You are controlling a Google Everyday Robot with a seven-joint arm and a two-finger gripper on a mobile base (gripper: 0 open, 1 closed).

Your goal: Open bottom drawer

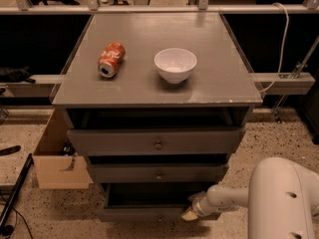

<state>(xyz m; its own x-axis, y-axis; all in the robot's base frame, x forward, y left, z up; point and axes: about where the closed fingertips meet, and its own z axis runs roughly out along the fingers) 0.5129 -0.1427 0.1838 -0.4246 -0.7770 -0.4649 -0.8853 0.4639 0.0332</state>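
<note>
The grey cabinet [154,91] has three drawers stacked down its front. The bottom drawer [142,213] is pulled out a little, with a dark gap showing above its grey front. Its small round knob [159,218] sits at the centre of the front, near the lower edge of the view. My gripper [191,212] is at the right part of that drawer's front, at the end of the white arm [234,195] that reaches in from the lower right. The middle drawer [158,173] and the top drawer [157,141] also stand slightly out.
An orange can [110,59] lies on its side on the cabinet top beside a white bowl [175,64]. An open cardboard box [57,156] stands on the speckled floor to the cabinet's left. A black cable [15,195] runs across the floor at the far left.
</note>
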